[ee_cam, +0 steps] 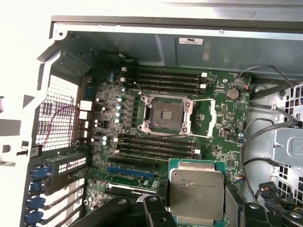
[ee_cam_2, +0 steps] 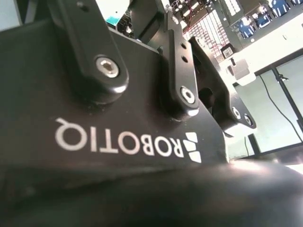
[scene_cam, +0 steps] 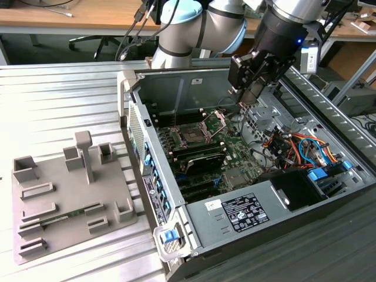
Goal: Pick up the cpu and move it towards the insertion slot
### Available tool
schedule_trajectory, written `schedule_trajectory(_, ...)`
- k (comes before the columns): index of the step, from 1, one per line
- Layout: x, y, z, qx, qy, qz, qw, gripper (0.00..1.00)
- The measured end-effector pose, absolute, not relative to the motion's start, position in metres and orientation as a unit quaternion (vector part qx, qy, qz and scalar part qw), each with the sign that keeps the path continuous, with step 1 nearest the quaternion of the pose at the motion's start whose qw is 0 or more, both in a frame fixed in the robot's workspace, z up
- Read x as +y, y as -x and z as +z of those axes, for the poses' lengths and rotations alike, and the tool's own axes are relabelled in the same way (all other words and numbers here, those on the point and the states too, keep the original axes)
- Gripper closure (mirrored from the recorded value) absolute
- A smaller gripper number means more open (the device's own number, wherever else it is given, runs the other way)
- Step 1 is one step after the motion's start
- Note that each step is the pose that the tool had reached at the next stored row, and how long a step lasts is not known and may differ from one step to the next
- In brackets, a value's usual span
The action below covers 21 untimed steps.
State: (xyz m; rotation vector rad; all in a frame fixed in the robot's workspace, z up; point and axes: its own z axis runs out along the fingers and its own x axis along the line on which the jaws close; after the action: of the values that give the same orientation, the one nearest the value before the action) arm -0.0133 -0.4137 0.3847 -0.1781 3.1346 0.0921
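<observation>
CPU [ee_cam: 196, 190] clamped between the gripper's [scene_cam: 245, 101] fingers, lifted clear over the open computer case [scene_cam: 194, 79]. Insertion slot [ee_cam: 166, 115] lies at about twelve o'clock from the chip in the first wrist view, bracket open, socket empty. Pickup done; approach partway.

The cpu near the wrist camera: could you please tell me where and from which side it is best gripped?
Grip the cpu by two opposite thin edges, coming straight down onto its flat silvery top. It is a thin square plate lying face-up, so only its edges offer purchase. The hand appears to hold it this way above the open case, short of the insertion slot.
</observation>
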Motion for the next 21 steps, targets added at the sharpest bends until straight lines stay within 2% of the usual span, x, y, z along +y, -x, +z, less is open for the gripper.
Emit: schedule_trajectory(21, -0.410, 0.024, 0.384, 0.998, 0.057, 0.029, 0.000, 0.45)
